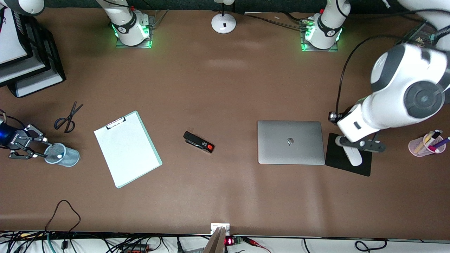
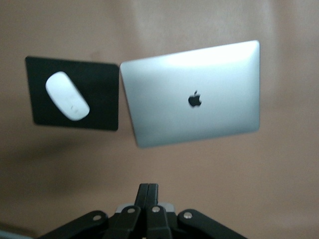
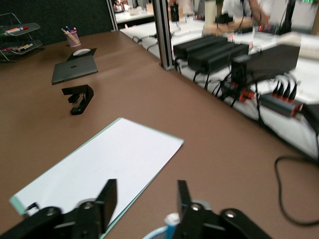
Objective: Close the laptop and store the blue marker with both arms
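Note:
The laptop lies closed on the table, lid up with the dark apple logo showing; it also shows in the left wrist view and the right wrist view. My left gripper is shut and empty, up over the black mouse pad beside the laptop. The blue marker stands in a mesh cup, its white end up. My right gripper is open beside the cup's rim, with the marker's white end close to one finger.
A white mouse lies on the mouse pad. A clipboard with white paper and a black stapler lie between cup and laptop, scissors near the cup. A pink cup of pens stands at the left arm's end, paper trays at the right arm's.

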Robot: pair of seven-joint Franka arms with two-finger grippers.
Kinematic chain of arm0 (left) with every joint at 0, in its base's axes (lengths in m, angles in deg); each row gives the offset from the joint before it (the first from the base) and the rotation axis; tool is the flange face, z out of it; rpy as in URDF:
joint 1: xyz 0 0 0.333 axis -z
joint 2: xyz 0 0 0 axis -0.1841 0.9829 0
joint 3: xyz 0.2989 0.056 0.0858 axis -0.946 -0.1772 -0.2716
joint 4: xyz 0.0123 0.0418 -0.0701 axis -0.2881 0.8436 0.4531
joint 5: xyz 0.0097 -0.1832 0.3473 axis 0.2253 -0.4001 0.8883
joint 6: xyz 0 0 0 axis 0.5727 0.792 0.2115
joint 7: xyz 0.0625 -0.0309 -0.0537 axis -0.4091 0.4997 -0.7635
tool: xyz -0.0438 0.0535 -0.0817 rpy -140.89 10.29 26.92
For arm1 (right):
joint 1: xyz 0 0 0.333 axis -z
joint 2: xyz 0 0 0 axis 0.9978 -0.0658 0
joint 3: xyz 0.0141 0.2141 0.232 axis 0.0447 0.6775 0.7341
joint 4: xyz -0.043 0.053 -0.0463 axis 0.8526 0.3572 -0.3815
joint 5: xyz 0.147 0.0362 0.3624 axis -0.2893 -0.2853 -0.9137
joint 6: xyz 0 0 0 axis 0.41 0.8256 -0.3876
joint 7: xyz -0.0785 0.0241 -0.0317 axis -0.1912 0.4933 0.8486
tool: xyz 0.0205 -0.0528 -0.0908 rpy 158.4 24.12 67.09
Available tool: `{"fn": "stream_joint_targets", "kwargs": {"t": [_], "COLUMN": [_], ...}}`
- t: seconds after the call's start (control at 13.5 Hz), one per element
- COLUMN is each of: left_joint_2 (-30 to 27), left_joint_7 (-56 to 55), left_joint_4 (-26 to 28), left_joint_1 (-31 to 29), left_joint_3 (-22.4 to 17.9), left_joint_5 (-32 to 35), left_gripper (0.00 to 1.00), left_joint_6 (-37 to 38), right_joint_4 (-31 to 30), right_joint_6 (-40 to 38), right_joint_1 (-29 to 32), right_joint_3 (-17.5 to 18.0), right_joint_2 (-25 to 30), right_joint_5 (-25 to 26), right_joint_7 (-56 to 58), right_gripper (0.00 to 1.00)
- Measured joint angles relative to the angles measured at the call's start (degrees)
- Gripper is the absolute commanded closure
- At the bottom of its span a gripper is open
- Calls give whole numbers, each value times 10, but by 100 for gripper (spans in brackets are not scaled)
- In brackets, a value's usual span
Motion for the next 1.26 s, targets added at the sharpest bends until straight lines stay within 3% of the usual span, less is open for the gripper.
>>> {"fn": "stream_joint_targets", "kwargs": {"t": [0.07, 0.52, 1.26], "left_joint_2": [-12, -30, -31], "left_joint_7": [7, 17, 24], "left_joint_4": [0, 0, 0], "left_joint_1": [-1, -5, -17], "left_joint_3": [0, 0, 0], "left_joint_5": [0, 0, 0], "left_gripper": [0, 0, 0], "left_joint_6": [14, 21, 22], "right_joint_4": [4, 19, 22], "right_joint_6": [-1, 1, -19], "right_joint_1": [0, -23, -143], "right_joint_3": [0, 6, 10], "right_joint_2": [1, 41, 192], "right_joint_5": [14, 141, 449], "right_joint_7": [-28, -256, -669], "right_gripper": [0, 0, 0]}}
